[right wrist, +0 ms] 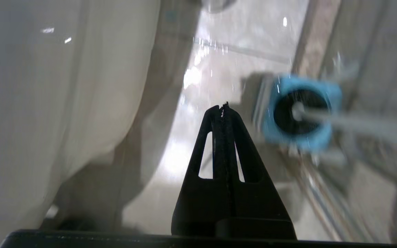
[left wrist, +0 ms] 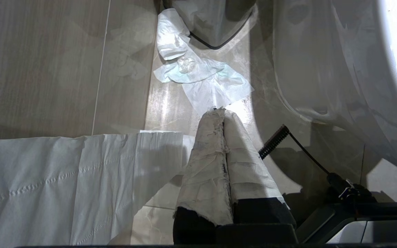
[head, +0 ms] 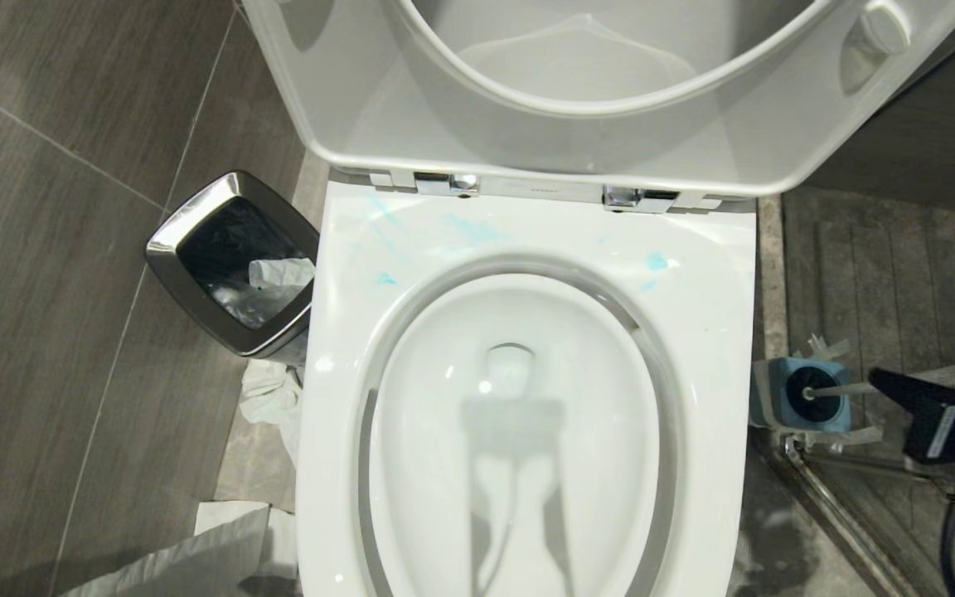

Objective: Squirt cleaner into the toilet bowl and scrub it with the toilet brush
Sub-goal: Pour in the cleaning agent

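Note:
The toilet bowl (head: 718, 348) fills the middle of the head view, seat and lid raised. Pale blue smears of cleaner (head: 656, 261) mark the back of its rim; no bottle shows. Right of the bowl, on the floor, the toilet brush (head: 846, 388) stands in its blue holder (head: 776, 398), handle leaning right. My right gripper (head: 877, 377) is shut and empty, its tip close to that handle. In the right wrist view this gripper (right wrist: 223, 107) points at the floor just beside the holder (right wrist: 302, 141) and brush (right wrist: 357, 124). My left gripper (left wrist: 223, 112), fingers wrapped in white material, is shut over the floor.
A square steel-rimmed bin (head: 233, 261) stands left of the bowl, with crumpled tissue (head: 270, 394) on the floor beside it. A large paper sheet (left wrist: 64, 179) lies under the left arm. A metal floor rail (head: 842, 514) runs in front of the brush holder.

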